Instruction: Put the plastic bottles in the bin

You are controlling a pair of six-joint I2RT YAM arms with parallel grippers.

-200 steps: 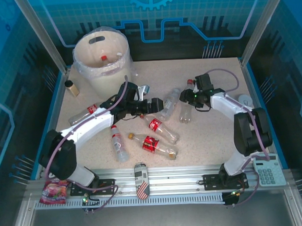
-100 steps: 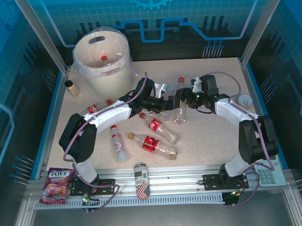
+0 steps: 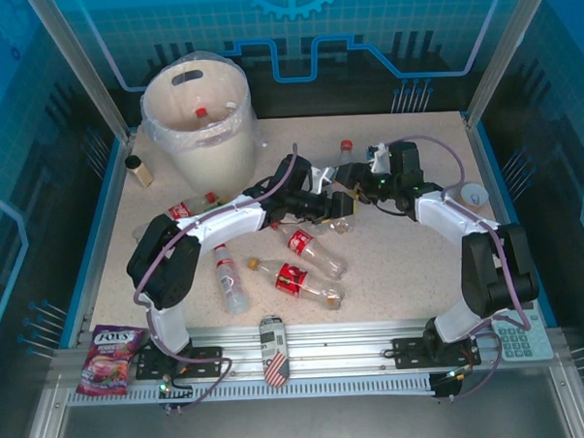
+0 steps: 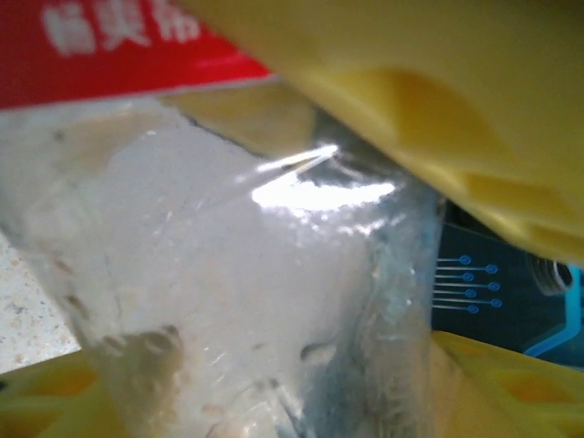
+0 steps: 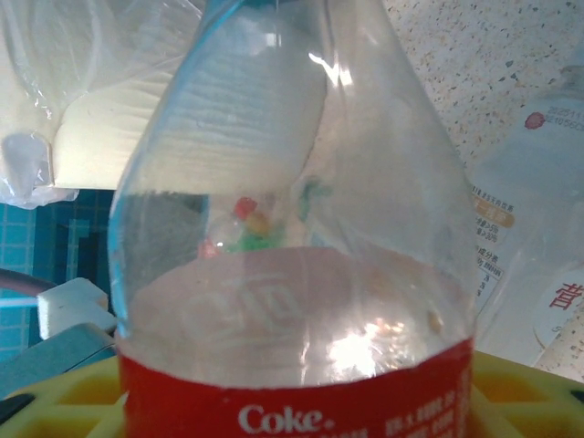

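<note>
Right gripper (image 3: 360, 185) is clamped on a Coke bottle (image 5: 301, 228) mid-bench toward the far edge, cap pointing away, evidently ready for carrying to the bin (image 3: 207, 160) at the far left corner; left gripper (image 3: 326, 208) straddles the lower end of the same bottle (image 4: 228, 274), yellow fingers (image 4: 438, 109) on either side. Whether that pincer grips or merely brackets the bottle cannot be told.

A clear, glossy plastic bottle (image 5: 292, 228) is banded by a smooth red label (image 5: 301, 411). The surface (image 3: 401, 263) is finished matt and speckled. The cream plastic bin (image 3: 217, 159) is lined with crinkled clear film (image 3: 152, 115). Tool fingers (image 5: 534, 388) are moulded in matt yellow plastic.
</note>
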